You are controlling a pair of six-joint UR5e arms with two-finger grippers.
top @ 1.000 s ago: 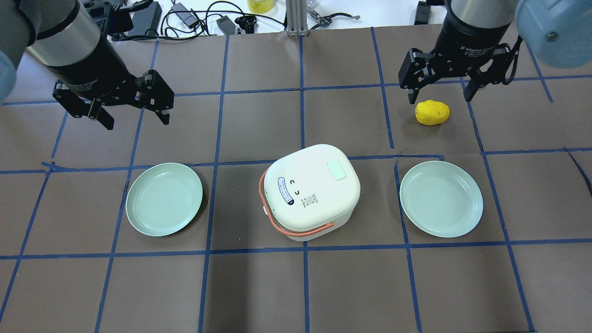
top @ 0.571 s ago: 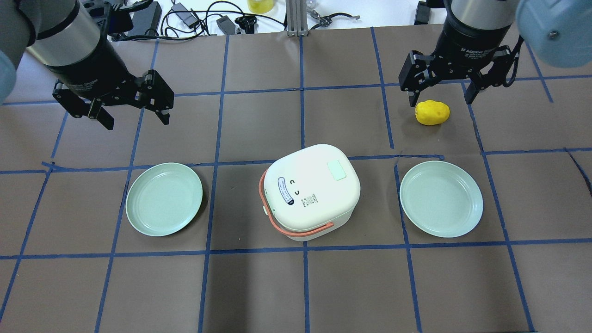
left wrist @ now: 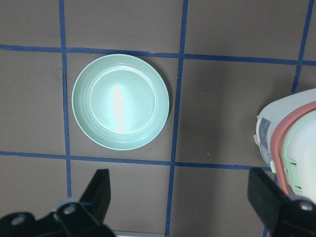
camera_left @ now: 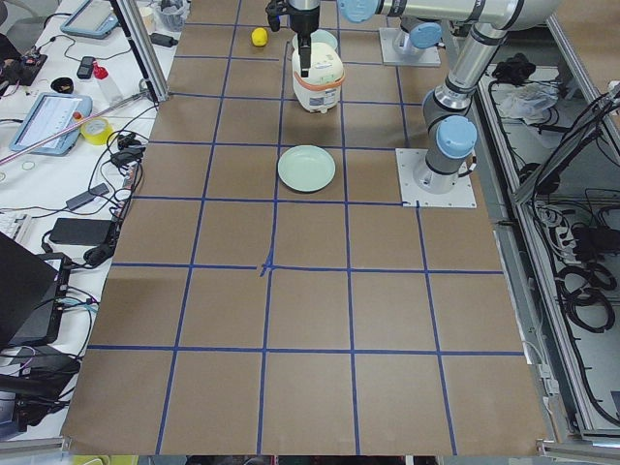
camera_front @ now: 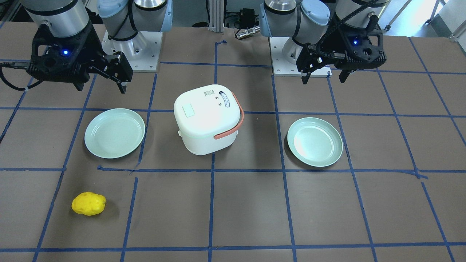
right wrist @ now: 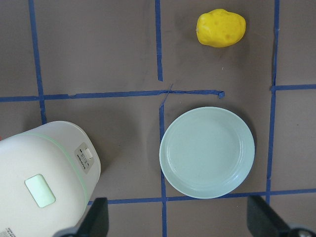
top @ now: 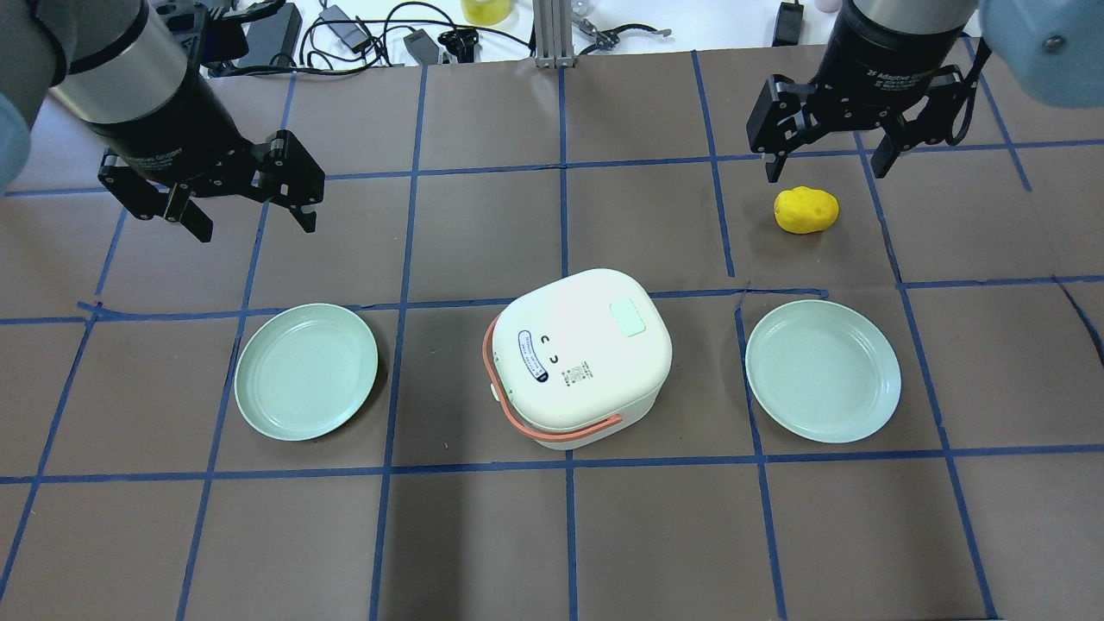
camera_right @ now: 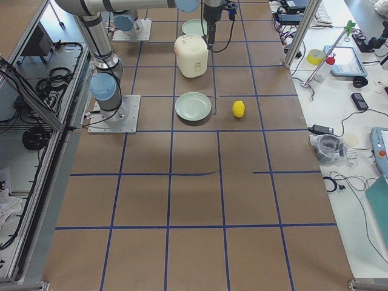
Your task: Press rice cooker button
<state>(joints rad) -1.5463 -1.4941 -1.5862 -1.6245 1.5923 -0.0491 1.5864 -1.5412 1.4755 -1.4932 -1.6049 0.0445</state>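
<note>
Both grippers are just hanging up in the air with nothing in them. The left gripper (top: 254,220) has its jaws spread wide. Its own camera shows the fingers (left wrist: 98,195) far apart with only table (top: 483,216) between them. Same deal for the right gripper (top: 825,168): fully spread, touching nothing.

Pretty much straight under the left gripper is the left-side plate (left wrist: 121,101). The rice cooker (top: 578,358) pokes in at the edge of that wrist view, on the gripper's inner side. Under the right gripper is the right-side plate (right wrist: 207,153), again with the cooker on the inner side. Beyond that plate, away from the robot, is a yellow potato-looking thing (right wrist: 220,28).

So the cooker stands upright on the table between the two grippers, below both and well apart from either, lid shut. It's squarish and turned a little off the blue tape grid. The green button (top: 628,316) sits on the lid, at the corner toward the right gripper and away from the robot. The orange handle (top: 509,414) lies folded round the sides toward the left gripper and the robot.

View quirk: the overhead makes the right gripper look just beside the yellow potato-looking thing, but the front-facing camera shows them well apart. Only the right wrist view shows the small side panel (right wrist: 84,158) on the cooker's wall below the button.
</note>
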